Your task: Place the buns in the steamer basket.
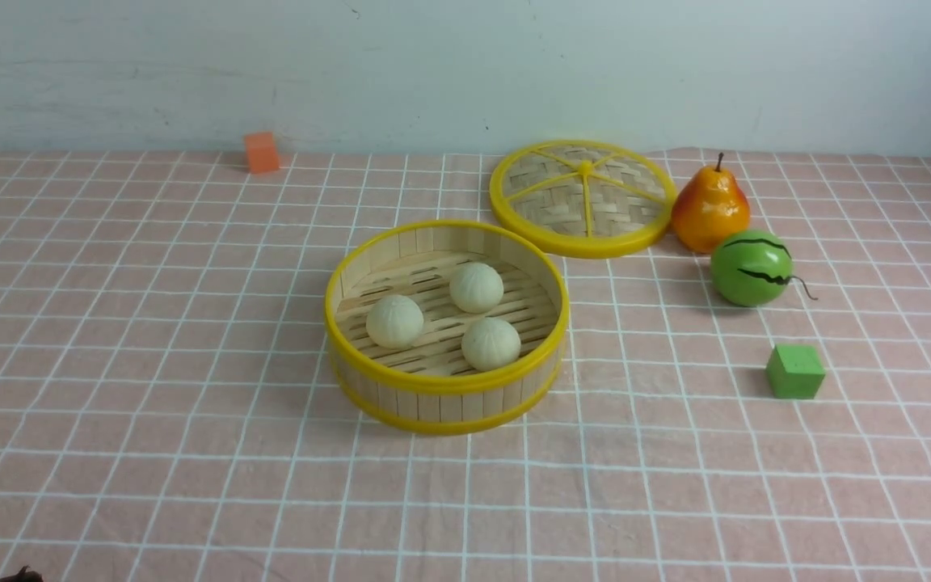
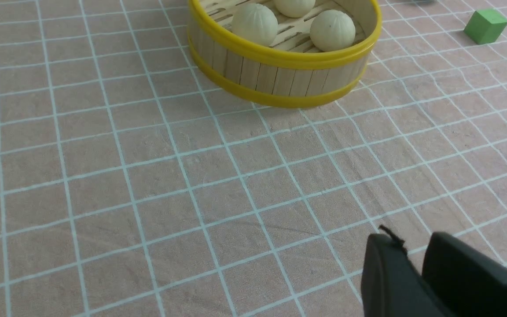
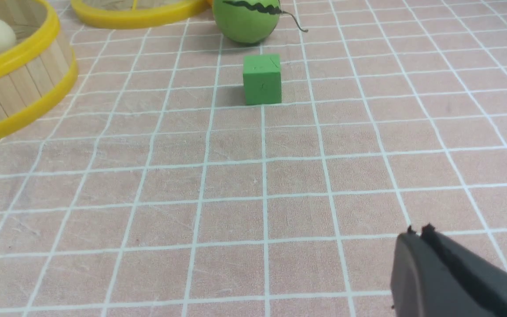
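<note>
Front view: three buns (image 1: 476,288) sit inside the steamer basket (image 1: 447,384) on the counter (image 1: 191,453), the lid (image 1: 584,198) beyond it to the right.

Left wrist view: the left gripper (image 2: 416,255) is slightly parted, holding nothing.

Right wrist view: the right gripper (image 3: 418,235) is clenched, empty, nearer than the green block (image 3: 262,79).

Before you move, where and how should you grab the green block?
I'd probably bring the right gripper down from above and pinch the green block across two opposite upright sides. They look flat, and it sits upright with space around it.
</note>
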Available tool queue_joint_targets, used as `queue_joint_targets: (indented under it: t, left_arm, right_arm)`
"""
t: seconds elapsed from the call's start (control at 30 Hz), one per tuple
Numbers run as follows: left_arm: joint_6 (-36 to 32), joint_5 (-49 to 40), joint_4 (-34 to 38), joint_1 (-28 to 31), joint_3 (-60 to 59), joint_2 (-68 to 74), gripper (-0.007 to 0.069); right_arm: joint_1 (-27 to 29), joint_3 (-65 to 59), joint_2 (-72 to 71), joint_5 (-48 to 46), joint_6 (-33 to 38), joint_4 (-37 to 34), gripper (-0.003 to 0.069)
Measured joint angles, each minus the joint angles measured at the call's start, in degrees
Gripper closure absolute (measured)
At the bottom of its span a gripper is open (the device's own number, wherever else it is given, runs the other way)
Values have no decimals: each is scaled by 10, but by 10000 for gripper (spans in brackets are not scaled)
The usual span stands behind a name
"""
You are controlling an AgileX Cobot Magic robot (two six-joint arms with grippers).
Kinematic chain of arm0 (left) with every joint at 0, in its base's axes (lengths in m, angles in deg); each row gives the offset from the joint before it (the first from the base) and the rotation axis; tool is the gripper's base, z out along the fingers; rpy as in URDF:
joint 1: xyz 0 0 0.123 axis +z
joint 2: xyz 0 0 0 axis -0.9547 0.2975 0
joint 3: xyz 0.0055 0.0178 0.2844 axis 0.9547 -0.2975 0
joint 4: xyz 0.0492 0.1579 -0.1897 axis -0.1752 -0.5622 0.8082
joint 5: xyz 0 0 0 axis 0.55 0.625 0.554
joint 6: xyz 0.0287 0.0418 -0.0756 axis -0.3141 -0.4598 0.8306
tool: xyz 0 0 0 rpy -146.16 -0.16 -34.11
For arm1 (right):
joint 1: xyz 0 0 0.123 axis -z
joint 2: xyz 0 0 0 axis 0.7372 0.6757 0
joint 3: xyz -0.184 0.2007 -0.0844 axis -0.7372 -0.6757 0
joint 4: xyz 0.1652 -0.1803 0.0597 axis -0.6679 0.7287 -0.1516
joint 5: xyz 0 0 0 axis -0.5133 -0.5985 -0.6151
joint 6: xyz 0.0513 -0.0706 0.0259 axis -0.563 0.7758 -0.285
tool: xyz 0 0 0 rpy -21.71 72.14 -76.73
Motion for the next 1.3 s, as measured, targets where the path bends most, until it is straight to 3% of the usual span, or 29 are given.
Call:
queue_joint_targets:
  t: [1.3]
  left_arm:
    - [13, 11, 2, 0, -10, 0, 463]
  right_arm:
    - [-15, 0, 0, 0, -1, 1, 664]
